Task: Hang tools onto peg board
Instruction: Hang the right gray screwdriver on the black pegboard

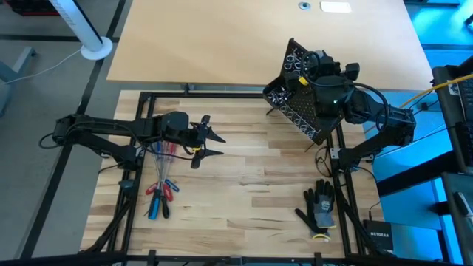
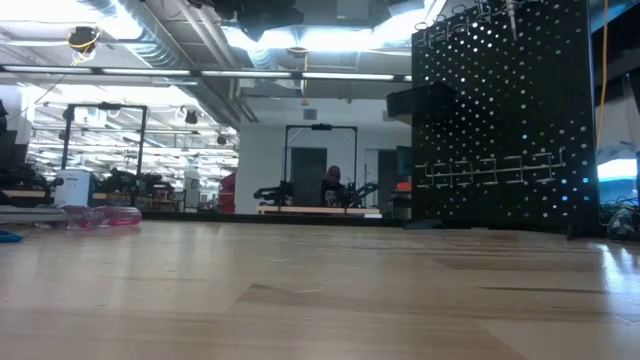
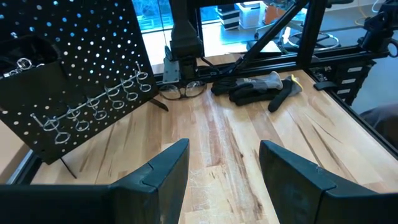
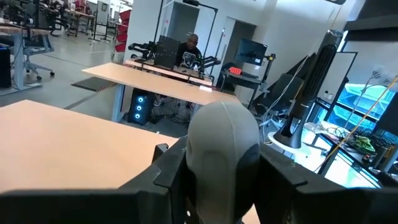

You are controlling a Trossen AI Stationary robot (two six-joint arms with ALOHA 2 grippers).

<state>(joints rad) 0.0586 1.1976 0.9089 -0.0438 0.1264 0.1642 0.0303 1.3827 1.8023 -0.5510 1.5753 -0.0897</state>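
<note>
Red- and blue-handled tools [image 1: 161, 193] lie fanned on the wooden tabletop [image 1: 244, 192] at far L, behind and to one side of the left gripper [image 1: 213, 143], not between its fingers. L gripper hovers low over bare wood; fingers part open, nothing between them (wrist view confirms: only tabletop shows in the gap). It points twd the peg board [image 1: 299, 92], presumably parked while the other arm works.

Centre: open tabletop; black-and-grey glove [image 1: 319, 207] lies near the front R edge, well apart from both grippers and no part of the job.

R: right gripper [image 1: 310, 65] sits over the board's upper edge. Its fingers close partway on a rounded grey handle [image 4: 222, 152], prob. a tool carried shaft-down so it can drop through a wire ring holder [image 3: 93, 102]. Board stands upright on thin legs at the far R corner, angled to face the arms; its lower ring row looks unfilled, so most hanging seems yet to do.
</note>
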